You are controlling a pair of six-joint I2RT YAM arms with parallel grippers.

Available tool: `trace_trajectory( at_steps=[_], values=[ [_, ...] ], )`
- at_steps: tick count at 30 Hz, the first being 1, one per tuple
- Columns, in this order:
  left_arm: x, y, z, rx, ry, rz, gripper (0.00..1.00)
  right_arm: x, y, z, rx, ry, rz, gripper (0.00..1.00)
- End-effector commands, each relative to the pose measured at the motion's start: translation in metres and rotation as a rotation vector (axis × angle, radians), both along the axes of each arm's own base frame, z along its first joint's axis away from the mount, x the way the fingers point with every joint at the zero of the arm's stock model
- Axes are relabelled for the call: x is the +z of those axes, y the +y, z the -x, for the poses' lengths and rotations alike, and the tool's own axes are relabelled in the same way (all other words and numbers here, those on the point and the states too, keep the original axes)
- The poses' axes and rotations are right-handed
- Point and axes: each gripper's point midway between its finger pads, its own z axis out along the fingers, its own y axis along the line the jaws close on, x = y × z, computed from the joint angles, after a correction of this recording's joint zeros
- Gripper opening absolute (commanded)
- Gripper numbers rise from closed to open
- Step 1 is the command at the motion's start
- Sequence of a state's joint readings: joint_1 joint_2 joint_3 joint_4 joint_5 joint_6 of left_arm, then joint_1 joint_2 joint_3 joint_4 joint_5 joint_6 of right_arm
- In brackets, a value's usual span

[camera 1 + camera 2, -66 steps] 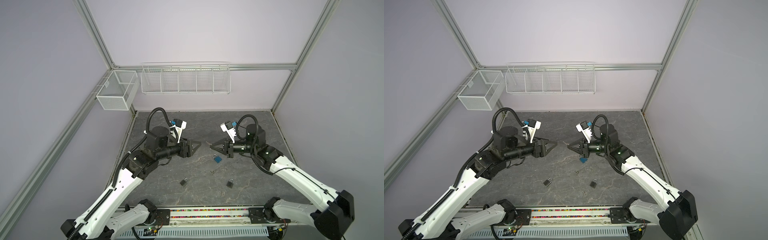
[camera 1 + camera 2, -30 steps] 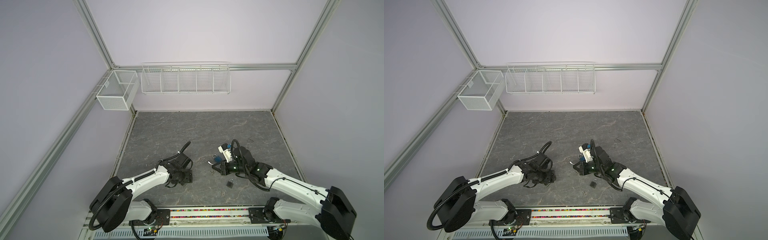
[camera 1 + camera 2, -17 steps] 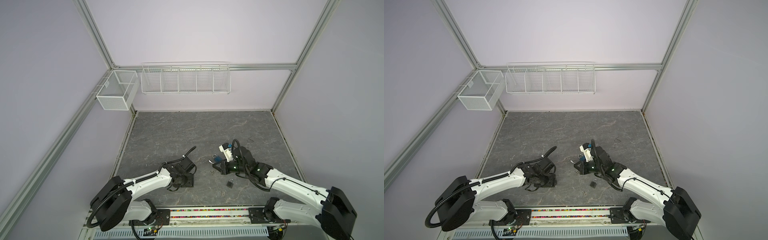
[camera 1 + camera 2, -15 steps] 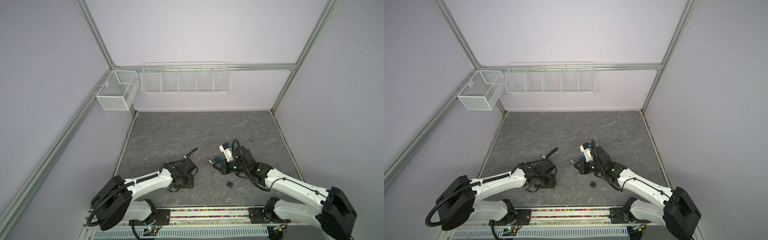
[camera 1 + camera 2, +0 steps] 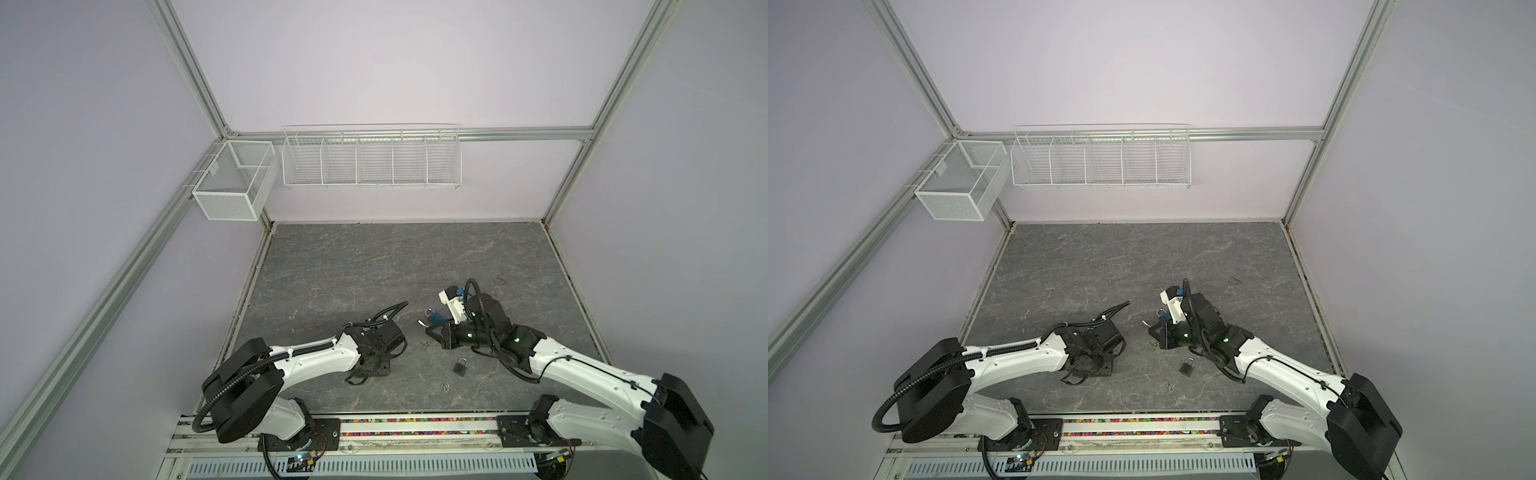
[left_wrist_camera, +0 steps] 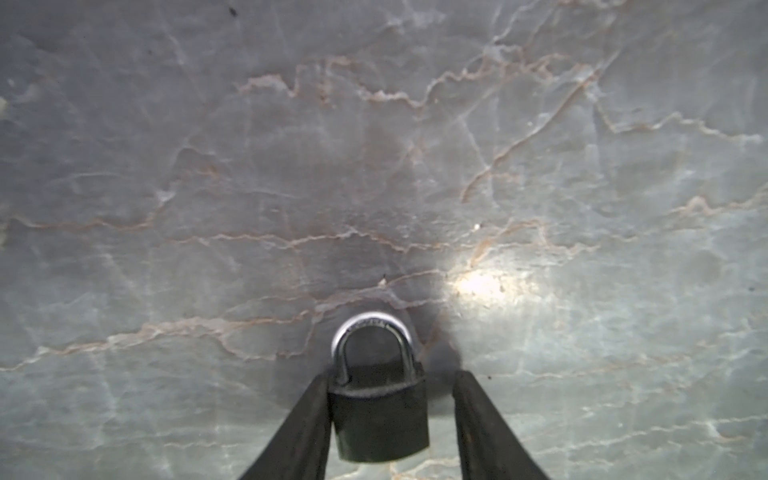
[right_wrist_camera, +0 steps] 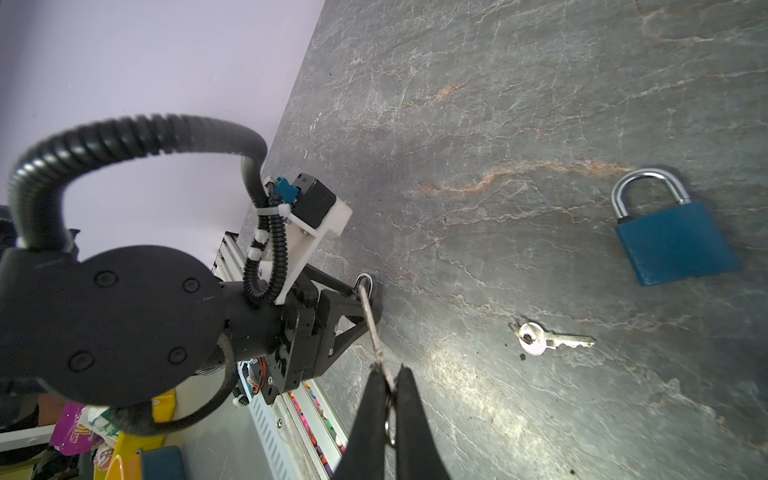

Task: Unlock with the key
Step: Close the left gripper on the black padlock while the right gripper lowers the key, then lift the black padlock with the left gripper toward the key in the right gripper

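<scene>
Nearby, right pincer (image 7: 390, 370) clamps a key (image 7: 369, 316); half-open left pincer (image 6: 391, 375) straddles black padlock (image 6: 380, 419), blue padlock (image 7: 673, 241) aside.

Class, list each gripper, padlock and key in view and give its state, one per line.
Left gripper: open, astride the black padlock, one finger touching it.
Black padlock: shackle shut, on the table.
Right gripper: shut on a key.
Blue padlock: shackle shut, lying flat.
Grey padlock: lying free, shackle looks shut.
Loose key: lying on the table, untouched.
</scene>
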State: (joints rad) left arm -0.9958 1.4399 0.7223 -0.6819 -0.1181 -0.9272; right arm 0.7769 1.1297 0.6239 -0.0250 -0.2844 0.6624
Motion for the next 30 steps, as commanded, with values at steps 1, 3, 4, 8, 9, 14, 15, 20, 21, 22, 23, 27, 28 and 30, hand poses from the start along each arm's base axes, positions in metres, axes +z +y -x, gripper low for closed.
trace_trajectory(
  at_steps=[1,3,4,8,9,14,15,20,21,22,23,27,28,30],
  values=[
    [0.002,-0.001,-0.006,0.042,-0.022,-0.017,0.45,-0.005,-0.002,0.003,-0.006,0.008,0.003,0.06],
    [0.002,-0.001,-0.005,0.042,-0.022,-0.018,0.44,-0.006,-0.002,0.004,-0.004,0.011,0.004,0.06],
    [0.001,0.000,-0.004,0.046,-0.021,-0.022,0.43,-0.005,-0.002,0.004,-0.005,0.009,0.003,0.06],
    [-0.003,0.002,-0.002,0.051,-0.012,-0.020,0.38,-0.007,-0.002,0.005,-0.003,0.012,0.001,0.06],
    [-0.004,0.001,0.000,0.051,-0.005,-0.015,0.36,-0.006,-0.003,0.005,-0.004,0.014,0.002,0.06],
    [0.000,0.002,-0.001,0.060,-0.013,-0.012,0.25,-0.007,-0.003,0.006,-0.002,0.020,0.001,0.06],
    [0.001,0.001,-0.002,0.066,-0.017,-0.003,0.23,-0.007,-0.002,0.006,-0.001,0.022,0.000,0.06],
    [0.022,-0.003,-0.013,0.144,-0.073,0.034,0.12,-0.006,-0.003,0.006,-0.012,0.036,0.015,0.06],
    [0.030,-0.003,-0.017,0.179,-0.092,0.040,0.09,-0.006,-0.004,0.007,-0.019,0.040,0.032,0.07],
    [0.036,-0.005,-0.020,0.198,-0.106,0.049,0.07,-0.007,-0.005,0.007,-0.026,0.041,0.049,0.06],
    [0.045,-0.007,-0.025,0.217,-0.125,0.065,0.05,-0.007,-0.005,0.007,-0.034,0.042,0.063,0.06],
    [0.073,-0.015,-0.039,0.330,-0.196,0.171,0.00,-0.006,-0.001,0.012,-0.070,0.039,0.086,0.07],
    [0.079,-0.017,-0.041,0.359,-0.209,0.209,0.00,-0.005,0.001,0.013,-0.076,0.037,0.093,0.06],
    [0.090,-0.021,-0.047,0.423,-0.239,0.300,0.00,-0.003,0.005,0.016,-0.091,0.022,0.108,0.07]
  ],
)
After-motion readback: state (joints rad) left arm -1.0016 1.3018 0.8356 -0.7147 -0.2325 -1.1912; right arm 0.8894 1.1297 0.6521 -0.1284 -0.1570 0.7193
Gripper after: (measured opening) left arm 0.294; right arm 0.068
